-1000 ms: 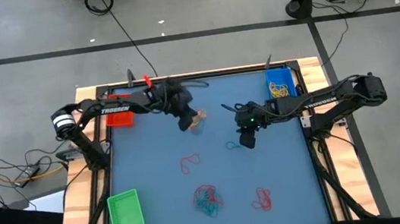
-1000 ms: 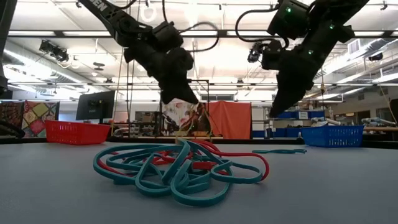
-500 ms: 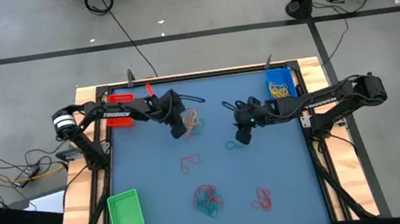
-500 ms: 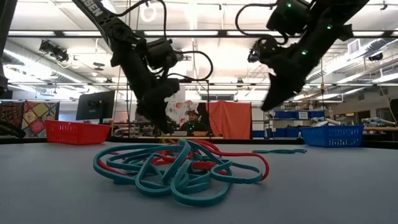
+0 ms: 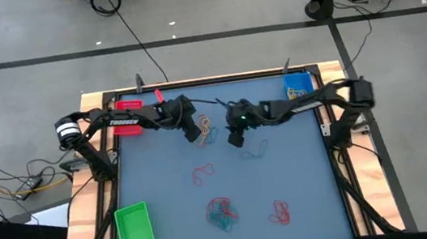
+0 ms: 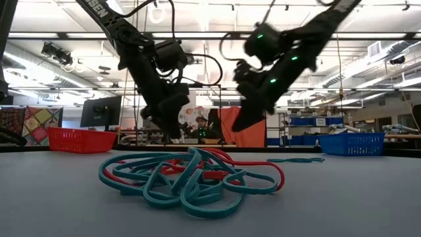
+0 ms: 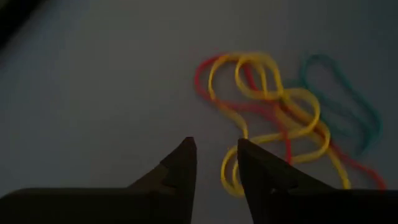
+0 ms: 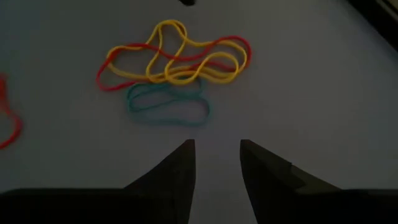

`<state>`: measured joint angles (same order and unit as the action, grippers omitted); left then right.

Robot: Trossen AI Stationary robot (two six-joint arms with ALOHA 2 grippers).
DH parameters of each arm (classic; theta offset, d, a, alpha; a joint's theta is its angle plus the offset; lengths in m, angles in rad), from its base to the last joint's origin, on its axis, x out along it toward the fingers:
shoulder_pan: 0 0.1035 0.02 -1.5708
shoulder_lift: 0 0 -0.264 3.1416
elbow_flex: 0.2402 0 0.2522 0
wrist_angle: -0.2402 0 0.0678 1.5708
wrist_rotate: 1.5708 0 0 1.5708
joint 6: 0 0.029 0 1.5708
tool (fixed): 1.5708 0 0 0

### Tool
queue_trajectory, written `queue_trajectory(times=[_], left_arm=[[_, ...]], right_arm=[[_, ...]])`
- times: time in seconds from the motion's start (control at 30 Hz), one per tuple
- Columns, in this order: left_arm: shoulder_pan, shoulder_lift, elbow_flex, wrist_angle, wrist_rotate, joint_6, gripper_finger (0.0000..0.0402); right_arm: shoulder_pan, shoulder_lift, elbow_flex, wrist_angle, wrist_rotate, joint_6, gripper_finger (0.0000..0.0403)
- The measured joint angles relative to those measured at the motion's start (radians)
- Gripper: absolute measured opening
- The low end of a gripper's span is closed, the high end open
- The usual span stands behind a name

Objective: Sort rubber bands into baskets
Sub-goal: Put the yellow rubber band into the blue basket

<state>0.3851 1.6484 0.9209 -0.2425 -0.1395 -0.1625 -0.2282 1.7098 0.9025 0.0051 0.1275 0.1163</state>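
A tangle of yellow, red and teal rubber bands [image 5: 207, 124] [image 7: 280, 106] [image 8: 174, 59] lies flat on the blue mat, far of the middle. My left gripper [image 5: 198, 134] [image 7: 216, 158] stands open just over its edge, slanting down. My right gripper [image 5: 236, 140] [image 8: 217, 155] hangs open a little to the tangle's right, above the mat, holding nothing. Of the baskets, the red one [image 5: 127, 105] is far left, the blue one [image 5: 298, 86] far right with bands in it, and the green one [image 5: 134, 227] near left. My left gripper has the end of one yellow loop [image 7: 229, 177] lying below its fingertips, with nothing between them. The band lies slack on the mat.
More bands lie on the mat: a teal loop [image 5: 255, 148], a red one [image 5: 202, 172], a red and teal heap [image 5: 222, 212] [image 6: 191, 179] near the front, and a red bunch [image 5: 279, 211]. The mat has a raised black frame [image 5: 85, 200].
My left gripper has sunk toward the mat, tipped steeper and opened, and now stands over the tangle. My right gripper has swung toward the table's left, from beside the teal loop to the tangle, staying open.
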Motion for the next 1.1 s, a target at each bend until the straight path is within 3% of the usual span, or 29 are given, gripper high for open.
queue_trajectory(times=[0.5,0.63,0.8,1.1], left_arm=[[-0.003,-0.165,-0.224,0.265,0.041,-0.033,0.0122],[-0.007,-0.162,-0.3,0.464,0.117,-0.057,0.0122],[-0.008,-0.079,-0.291,0.617,0.16,-0.075,0.0122],[0.002,0.053,-0.165,0.563,0.164,-0.012,0.0122]], right_arm=[[-0.123,0.293,0.377,-0.266,-0.136,-0.205,0.0133],[-0.116,0.302,0.394,-0.315,-0.155,-0.213,0.013],[-0.094,0.26,0.392,-0.412,-0.127,-0.196,0.013],[-0.051,0.199,0.385,-0.568,-0.068,-0.187,0.0129]])
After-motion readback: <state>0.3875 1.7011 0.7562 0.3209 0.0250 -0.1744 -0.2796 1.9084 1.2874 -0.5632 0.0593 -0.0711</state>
